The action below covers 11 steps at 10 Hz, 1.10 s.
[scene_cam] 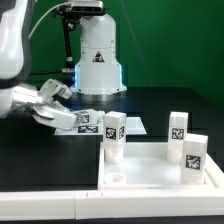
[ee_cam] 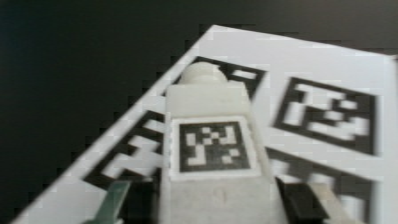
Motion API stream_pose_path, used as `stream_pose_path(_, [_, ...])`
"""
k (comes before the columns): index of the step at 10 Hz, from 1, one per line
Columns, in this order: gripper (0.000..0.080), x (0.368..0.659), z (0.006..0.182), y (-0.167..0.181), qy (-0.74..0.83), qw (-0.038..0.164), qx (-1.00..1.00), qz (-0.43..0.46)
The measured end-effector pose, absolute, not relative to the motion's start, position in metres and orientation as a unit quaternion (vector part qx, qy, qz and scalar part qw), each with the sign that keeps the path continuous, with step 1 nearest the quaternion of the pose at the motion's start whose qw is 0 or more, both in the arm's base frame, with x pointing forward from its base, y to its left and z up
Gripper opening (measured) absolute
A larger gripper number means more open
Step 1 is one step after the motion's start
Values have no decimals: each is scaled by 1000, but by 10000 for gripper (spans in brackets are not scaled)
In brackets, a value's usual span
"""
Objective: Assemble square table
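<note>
The white square tabletop (scene_cam: 150, 178) lies at the front of the exterior view, rim up. Three white tagged legs stand upright on it: one at the far left corner (scene_cam: 113, 136), one at the far right corner (scene_cam: 178, 127) and one at the near right (scene_cam: 193, 156). A round socket (scene_cam: 117, 178) shows open at the near left corner. My gripper (scene_cam: 70, 117) comes in from the exterior view's left, shut on the fourth leg (scene_cam: 86, 122). It holds the leg low over the marker board (scene_cam: 132, 125). In the wrist view the leg (ee_cam: 214, 150) lies between my fingers (ee_cam: 121, 200), tag facing the camera.
The arm's white base (scene_cam: 97, 60) stands at the back, behind the marker board (ee_cam: 329, 105). The black table top (scene_cam: 40, 165) runs round the parts. A green wall closes the back.
</note>
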<state>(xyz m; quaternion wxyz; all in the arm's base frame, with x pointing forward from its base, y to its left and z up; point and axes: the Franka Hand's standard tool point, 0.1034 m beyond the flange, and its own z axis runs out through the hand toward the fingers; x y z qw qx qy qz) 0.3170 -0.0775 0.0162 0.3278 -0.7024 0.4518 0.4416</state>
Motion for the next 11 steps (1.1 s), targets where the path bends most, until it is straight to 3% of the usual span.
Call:
stream_pose_path(2, [284, 352, 49, -93, 431, 346, -720, 420])
stream_pose_path(3, [284, 372, 70, -98, 425, 345, -744, 383])
stream_pose_path(4, [284, 382, 84, -96, 424, 336, -769, 341])
stream_pose_path(6, [284, 379, 77, -97, 441, 306, -792, 292])
stream_pose_path(8, [284, 395, 80, -113, 433, 279, -828, 222])
stream_pose_path(9, [284, 424, 97, -122, 423, 274, -842, 192])
stream_pose_path(11, [284, 480, 132, -112, 394, 234, -882, 108])
